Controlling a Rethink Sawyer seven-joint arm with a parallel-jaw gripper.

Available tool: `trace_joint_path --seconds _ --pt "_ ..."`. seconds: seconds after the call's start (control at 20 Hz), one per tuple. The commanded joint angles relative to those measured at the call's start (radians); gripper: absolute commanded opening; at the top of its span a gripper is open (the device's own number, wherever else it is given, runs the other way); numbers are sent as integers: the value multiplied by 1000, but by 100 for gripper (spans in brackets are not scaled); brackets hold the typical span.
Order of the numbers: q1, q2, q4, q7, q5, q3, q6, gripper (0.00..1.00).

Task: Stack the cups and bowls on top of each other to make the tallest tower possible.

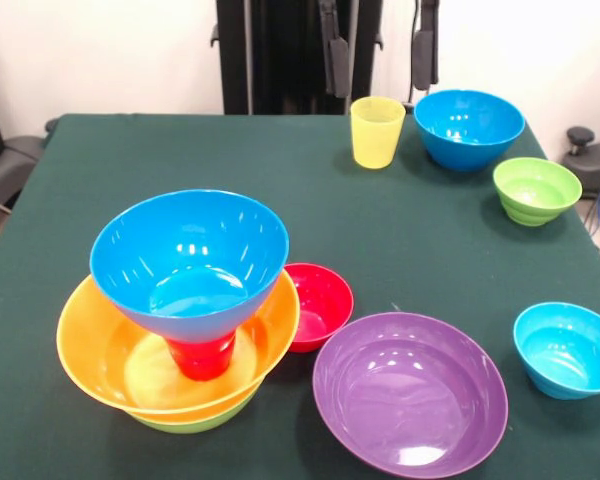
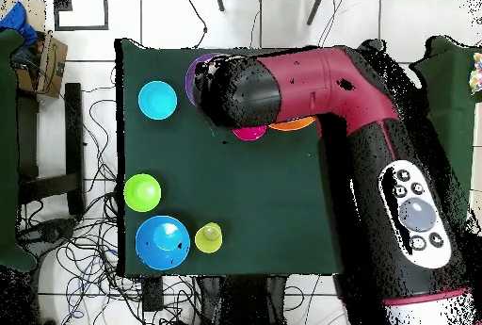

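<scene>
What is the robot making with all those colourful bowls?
It is building a tower: a lime green bowl, an orange bowl, a red cup and a blue bowl on top. The robot arm hangs over it. The yellow cup and other bowls wait on the table.

We are looking at robotics lab. Dark green cloth-covered table (image 1: 100, 170) standing on pale tiled floor (image 2: 282, 20), black loose cables (image 2: 85, 255) trailing around it. Black robot pedestal (image 1: 270, 55) rising at table's far edge against plain white wall (image 1: 100, 50). Large red-and-black robot arm (image 2: 377, 152) reaching over table. Brown cardboard box (image 2: 52, 62) sitting beside it.
</scene>
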Motion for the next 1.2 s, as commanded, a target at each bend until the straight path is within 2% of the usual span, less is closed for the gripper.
trace_joint_path --seconds 0.05,0.3,0.5,0.9,0.95,1.2 --pt "105 20 33 381 25 -212 -9 100" --pt "178 25 3 573 35 -323 -6 100" --pt "210 59 -37 647 41 -377 11 100" --pt "222 73 -105 703 44 -452 75 100" --pt "225 93 -138 704 44 -456 87 100" --pt "234 122 -176 755 66 -501 47 100"
